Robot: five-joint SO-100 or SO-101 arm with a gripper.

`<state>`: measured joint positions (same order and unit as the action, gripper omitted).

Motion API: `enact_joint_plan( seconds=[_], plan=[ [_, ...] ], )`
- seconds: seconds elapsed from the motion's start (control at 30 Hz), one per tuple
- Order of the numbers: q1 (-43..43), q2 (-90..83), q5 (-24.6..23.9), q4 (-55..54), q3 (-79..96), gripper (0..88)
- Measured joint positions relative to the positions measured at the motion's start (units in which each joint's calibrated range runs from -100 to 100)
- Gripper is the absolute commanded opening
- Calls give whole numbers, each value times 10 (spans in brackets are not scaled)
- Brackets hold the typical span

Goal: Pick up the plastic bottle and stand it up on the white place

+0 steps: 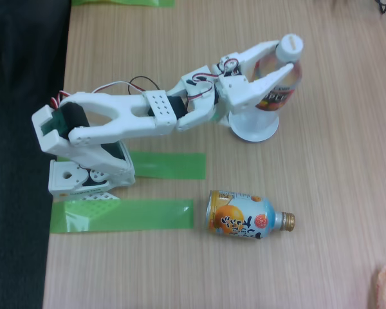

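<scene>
Bottle upright in my pincer, over the white disc.
My pincer (282, 56) grasps the plastic bottle (280, 80); its long axis stands vertical, base toward the disc (253, 129) at about seven o'clock.

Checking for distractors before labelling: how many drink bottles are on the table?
2. The plastic bottle stands upright on the white place, between the fingers of the gripper. The fruit-picture bottle lies on its side nearer the bottom edge, beside the green tape.
</scene>
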<state>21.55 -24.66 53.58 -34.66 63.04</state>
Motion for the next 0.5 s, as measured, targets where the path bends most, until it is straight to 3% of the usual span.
enact_joint_plan(
  seconds=[0.5],
  plan=[
    [0, -66, 0, -3, 79, 175]
  ],
)
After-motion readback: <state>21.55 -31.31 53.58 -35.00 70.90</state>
